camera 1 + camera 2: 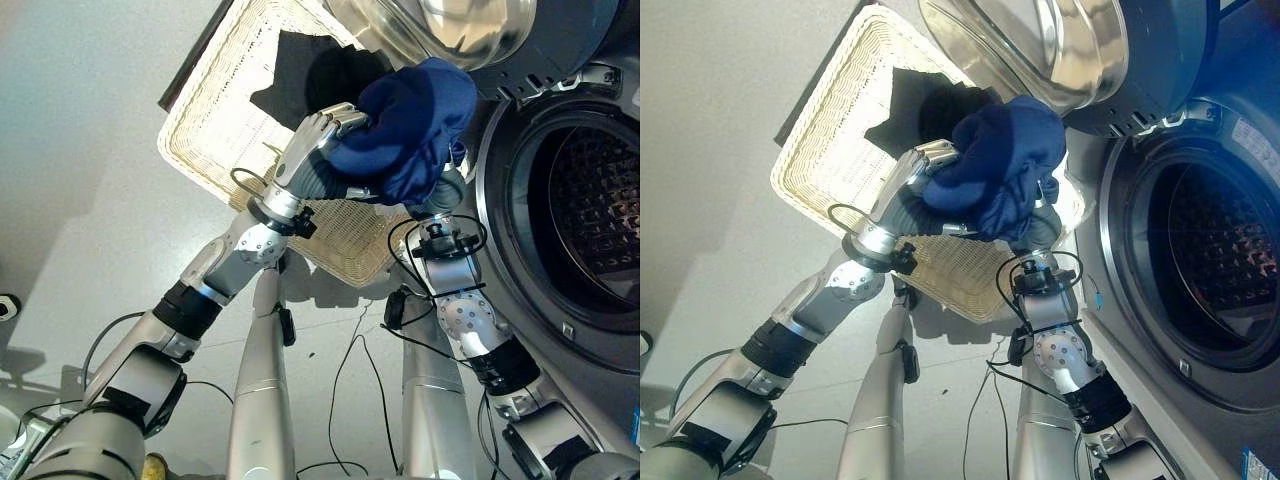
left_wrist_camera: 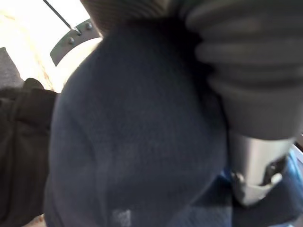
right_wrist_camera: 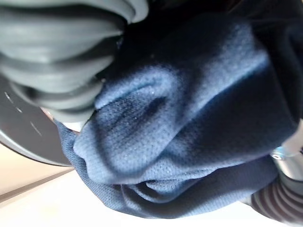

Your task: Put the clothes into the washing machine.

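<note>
Above wicker basket (image 1: 220, 150), blue garment (image 1: 415, 125) between both robot hands

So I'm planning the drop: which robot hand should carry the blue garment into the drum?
Right robot hand, probably: it sits under the blue garment beside the open drum; the left robot hand is basket-side.

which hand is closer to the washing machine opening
Right. The right hand, under the blue garment, sits just beside the drum opening; the left hand holds the garment's far side, over the wicker basket.
</note>
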You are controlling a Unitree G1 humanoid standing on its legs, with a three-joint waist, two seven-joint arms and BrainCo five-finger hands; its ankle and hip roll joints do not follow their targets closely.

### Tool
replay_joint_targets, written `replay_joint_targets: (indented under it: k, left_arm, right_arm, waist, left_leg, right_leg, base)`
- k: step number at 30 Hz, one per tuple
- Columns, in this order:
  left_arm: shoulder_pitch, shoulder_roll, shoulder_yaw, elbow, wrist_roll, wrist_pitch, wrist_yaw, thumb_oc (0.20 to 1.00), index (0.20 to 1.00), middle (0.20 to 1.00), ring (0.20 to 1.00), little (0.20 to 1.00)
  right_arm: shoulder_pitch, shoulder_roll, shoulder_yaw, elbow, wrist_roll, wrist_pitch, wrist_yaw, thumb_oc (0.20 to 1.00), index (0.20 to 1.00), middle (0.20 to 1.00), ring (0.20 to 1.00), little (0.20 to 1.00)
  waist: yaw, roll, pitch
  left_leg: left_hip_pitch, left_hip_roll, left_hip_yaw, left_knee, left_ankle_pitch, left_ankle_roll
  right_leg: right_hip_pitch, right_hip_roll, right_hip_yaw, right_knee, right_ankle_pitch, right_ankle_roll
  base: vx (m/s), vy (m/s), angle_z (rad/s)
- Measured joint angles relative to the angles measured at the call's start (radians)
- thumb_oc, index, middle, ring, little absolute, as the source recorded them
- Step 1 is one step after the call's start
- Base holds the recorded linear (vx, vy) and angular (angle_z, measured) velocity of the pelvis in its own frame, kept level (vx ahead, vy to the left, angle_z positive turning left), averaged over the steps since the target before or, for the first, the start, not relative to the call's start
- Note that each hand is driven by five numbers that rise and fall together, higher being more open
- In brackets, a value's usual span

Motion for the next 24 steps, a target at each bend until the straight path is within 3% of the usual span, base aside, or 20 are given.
replay_joint_targets:
  k: [3,14,24]
  left_arm:
    - [0.02,-0.029,0.009,0.007,-0.08,-0.011,0.029,1.0,1.0,1.0,1.0,1.0]
    - [0.133,-0.147,0.16,0.056,-0.141,-0.078,0.369,1.0,1.0,1.0,1.0,1.0]
    - [0.138,-0.155,0.164,0.055,-0.122,-0.116,0.428,1.0,1.0,1.0,1.0,1.0]
  right_arm:
    - [-0.007,0.017,-0.002,0.002,-0.018,-0.014,0.007,0.2,0.2,0.2,0.2,0.2]
    - [-0.058,0.095,-0.025,-0.001,-0.058,-0.062,0.044,0.2,0.2,0.2,0.2,0.2]
    - [-0.053,0.094,-0.026,-0.001,-0.065,-0.062,0.042,0.2,0.2,0.2,0.2,0.2]
  waist:
    - [0.005,0.0,0.0]
    - [0.004,0.0,0.0]
    - [0.001,0.0,0.0]
  left_leg:
    - [0.001,-0.001,-0.001,0.0,0.0,0.0]
    - [-0.003,-0.001,-0.006,-0.002,0.0,0.0]
    - [-0.008,-0.001,-0.009,-0.002,0.001,0.0]
  right_leg:
    - [0.001,-0.001,0.0,0.0,0.0,0.0]
    - [0.001,0.0,-0.005,-0.001,-0.001,0.001]
    - [0.001,-0.001,-0.01,-0.003,-0.001,0.001]
  base:
    - [0.0,0.0,0.0]
    - [0.0,-0.009,0.0]
    - [0.0,0.0,0.0]
